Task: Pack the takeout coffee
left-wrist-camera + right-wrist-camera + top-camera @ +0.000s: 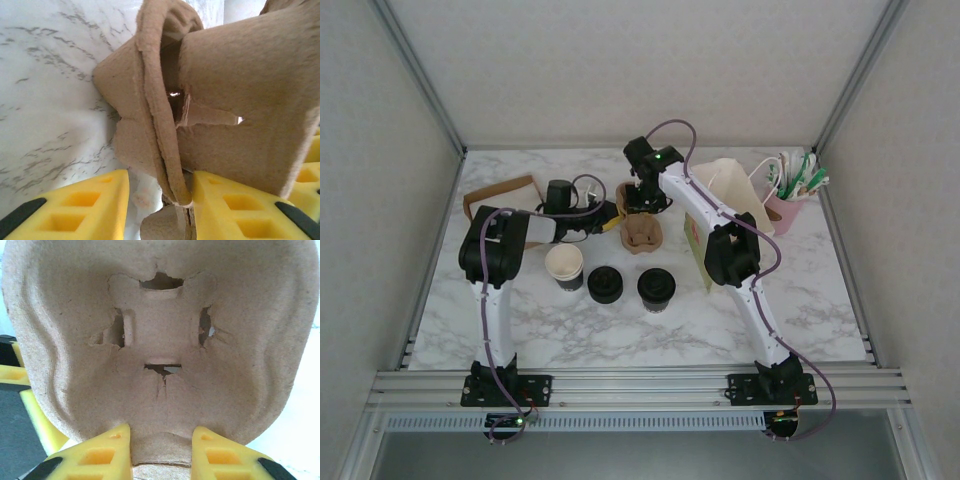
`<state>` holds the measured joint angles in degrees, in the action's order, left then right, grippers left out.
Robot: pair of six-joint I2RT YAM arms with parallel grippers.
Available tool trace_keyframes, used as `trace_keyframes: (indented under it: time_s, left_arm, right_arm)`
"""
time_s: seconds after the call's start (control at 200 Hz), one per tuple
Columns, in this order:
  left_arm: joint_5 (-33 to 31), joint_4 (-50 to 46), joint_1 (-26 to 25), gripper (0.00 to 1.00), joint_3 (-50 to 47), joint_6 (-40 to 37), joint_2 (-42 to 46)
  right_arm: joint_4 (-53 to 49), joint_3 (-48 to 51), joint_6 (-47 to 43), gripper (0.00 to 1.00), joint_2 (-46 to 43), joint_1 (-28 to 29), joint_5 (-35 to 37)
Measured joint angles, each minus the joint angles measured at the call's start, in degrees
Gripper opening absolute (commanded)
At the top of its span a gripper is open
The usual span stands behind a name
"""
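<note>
Carrier (160, 340) of fibrous moulded pulp

White marble table (820, 300), grey veins. Brown pulp carrier (642, 235). All-black lidded coffee (656, 288). Black open cup (564, 265), cream inside. Cream bag (730, 195), pink holder (786, 212). Yellow left fingers (90, 205), black pads (20, 215). White-and-black arms (495, 310), purple cables (825, 390).

Brown pulp cup carrier (160, 325) seen close, slotted cross-shaped well at its centre, right gripper (161, 445) clamping its lower rim between yellow fingers (102, 455), white marble table (305, 405) to the carrier's right
</note>
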<state>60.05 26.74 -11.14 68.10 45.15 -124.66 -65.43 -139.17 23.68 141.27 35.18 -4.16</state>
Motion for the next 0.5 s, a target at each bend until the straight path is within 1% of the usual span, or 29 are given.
trace_keyframes:
  time_s: [0.245, 0.501]
  left_arm:
    - [-0.81, -2.64, -0.09, 0.37, 0.87, -2.21, 0.00]
    - [-1.16, -3.93, -0.20, 0.37, 0.94, -3.39, 0.00]
  right_arm:
    - [0.15, -0.04, 0.59, 0.26, -0.15, 0.09, 0.87]
    - [2.91, 2.51, 1.27, 0.26, -1.46, 0.22, 2.27]
